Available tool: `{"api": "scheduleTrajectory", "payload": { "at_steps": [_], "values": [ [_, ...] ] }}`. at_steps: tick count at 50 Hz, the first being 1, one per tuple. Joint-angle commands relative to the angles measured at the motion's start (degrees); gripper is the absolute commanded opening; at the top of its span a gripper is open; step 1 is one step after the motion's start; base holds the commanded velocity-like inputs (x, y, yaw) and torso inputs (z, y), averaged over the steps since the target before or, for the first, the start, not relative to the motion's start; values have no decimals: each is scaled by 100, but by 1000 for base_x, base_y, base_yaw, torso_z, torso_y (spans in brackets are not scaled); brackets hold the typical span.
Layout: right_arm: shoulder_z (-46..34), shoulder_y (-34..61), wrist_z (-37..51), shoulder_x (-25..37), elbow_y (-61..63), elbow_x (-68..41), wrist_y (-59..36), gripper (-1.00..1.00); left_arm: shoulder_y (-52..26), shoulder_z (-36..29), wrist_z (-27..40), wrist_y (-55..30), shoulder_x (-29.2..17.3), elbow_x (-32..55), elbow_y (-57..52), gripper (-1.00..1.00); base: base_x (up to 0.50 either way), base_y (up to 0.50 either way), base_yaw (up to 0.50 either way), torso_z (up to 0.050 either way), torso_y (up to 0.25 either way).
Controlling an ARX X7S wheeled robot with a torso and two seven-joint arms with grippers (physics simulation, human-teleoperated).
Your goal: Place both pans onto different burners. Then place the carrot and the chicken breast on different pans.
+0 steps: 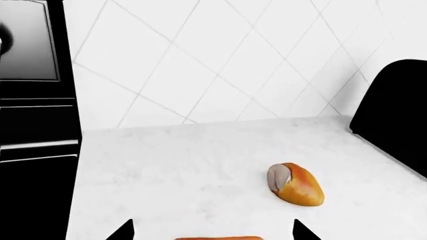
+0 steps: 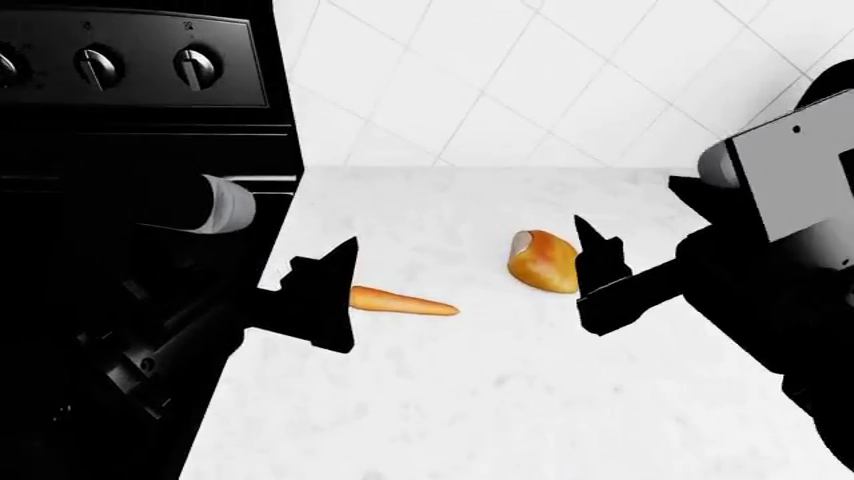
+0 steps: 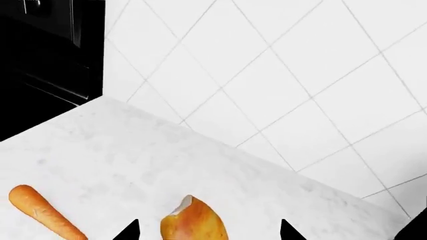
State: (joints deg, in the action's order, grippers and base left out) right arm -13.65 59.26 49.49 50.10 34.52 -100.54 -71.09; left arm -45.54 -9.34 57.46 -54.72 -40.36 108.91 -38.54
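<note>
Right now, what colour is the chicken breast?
Golden-orange with a pale greyish end; the chicken breast shows best in the left wrist view.

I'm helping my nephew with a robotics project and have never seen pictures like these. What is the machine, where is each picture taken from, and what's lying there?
These are computer-rendered pictures of a two-armed robot in a simulated kitchen. The head view looks forward and down from the robot's head, so you see both dark arms reaching over a white marble counter. The other two pictures come from small cameras near each hand.

On the counter lie a slender orange carrot and a rounded golden chicken breast, apart from each other. The left hand is at the carrot's thick end; its camera shows the chicken breast ahead and the carrot just between its open fingertips. The right hand is beside the chicken breast, which shows between its open fingertips in its own camera.

Neither hand holds anything. The black stove stands at the left.
</note>
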Motion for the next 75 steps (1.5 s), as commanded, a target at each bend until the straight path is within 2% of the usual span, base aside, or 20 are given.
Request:
{"api": "scheduleTrajectory", "payload": {
  "at_steps": [1, 13, 27, 36, 47, 75],
  "values": [
    [-430, 563, -1136, -249, -668, 743, -520, 100, 63, -9, -43, 18, -18, -34, 35, 100, 0, 0, 0, 0, 0],
    [-1155, 1228, -2874, -438, -1544, 2198, -583, 100, 115, 26, -54, 58, -97, 22, 31, 100, 0, 0, 0, 0, 0],
    [-2042, 1518, -4121, -625, -2118, 3210, -302, 100, 93, -38, -53, 74, -55, -67, 99, 100, 0, 0, 0, 0, 0],
    [-2719, 1795, -4972, -893, -2917, 4021, 105, 100, 169, -53, -183, 70, -39, -219, 211, 100, 0, 0, 0, 0, 0],
    [-3263, 1960, -5579, -1116, -3493, 4526, 385, 100, 194, -89, -275, 68, -38, -309, 323, 100, 0, 0, 0, 0, 0],
    [-4163, 1786, -6216, -1534, -4352, 5223, 835, 100, 272, -118, -255, 151, -103, -202, 228, 100, 0, 0, 0, 0, 0]
  ]
}}
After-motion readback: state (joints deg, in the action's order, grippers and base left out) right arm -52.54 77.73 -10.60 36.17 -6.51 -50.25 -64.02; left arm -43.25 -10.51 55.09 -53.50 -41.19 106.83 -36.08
